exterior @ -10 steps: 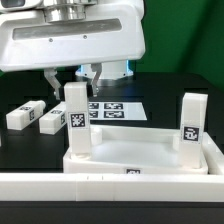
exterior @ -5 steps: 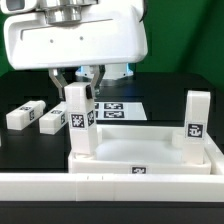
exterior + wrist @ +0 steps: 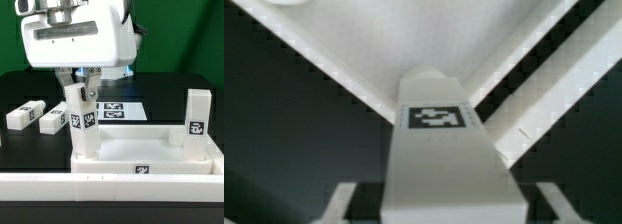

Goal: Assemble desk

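The gripper (image 3: 79,84), clamped on the top of the leg (image 3: 82,125) right beneath it, has just swung round and tilted it, probably screwing it into the desk panel (image 3: 150,152) below.

The exterior view looks in low and close over the white rail (image 3: 40,196), while the wrist view, nearer, peers steeply down along the same tagged desk leg (image 3: 80,125).
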`<action>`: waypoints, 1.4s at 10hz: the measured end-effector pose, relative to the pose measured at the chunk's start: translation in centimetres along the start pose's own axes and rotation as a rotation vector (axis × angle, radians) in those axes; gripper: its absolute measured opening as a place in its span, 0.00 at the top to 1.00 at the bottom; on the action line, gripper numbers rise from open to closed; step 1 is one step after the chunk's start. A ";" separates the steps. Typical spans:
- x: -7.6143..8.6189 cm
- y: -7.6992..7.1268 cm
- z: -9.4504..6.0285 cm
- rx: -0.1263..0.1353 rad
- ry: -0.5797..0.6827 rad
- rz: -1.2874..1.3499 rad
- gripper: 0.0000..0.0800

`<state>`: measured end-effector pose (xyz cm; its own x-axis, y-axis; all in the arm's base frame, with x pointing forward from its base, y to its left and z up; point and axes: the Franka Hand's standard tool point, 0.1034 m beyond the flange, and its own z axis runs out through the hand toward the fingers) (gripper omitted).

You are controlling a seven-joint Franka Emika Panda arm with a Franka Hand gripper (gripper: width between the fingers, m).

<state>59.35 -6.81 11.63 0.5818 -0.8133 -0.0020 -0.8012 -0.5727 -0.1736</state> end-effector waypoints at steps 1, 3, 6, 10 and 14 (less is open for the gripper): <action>-0.1 -0.1 0.0 0.001 0.000 0.074 0.64; -0.1 -0.1 0.0 0.002 0.000 0.208 0.64; -0.1 -0.2 0.0 0.003 -0.002 0.368 0.64; -0.1 -0.1 0.1 0.002 -0.003 0.352 0.34; 0.0 0.1 0.3 -0.002 -0.002 -0.025 0.19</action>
<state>59.33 -6.85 11.36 0.6020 -0.7985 0.0007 -0.7866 -0.5931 -0.1717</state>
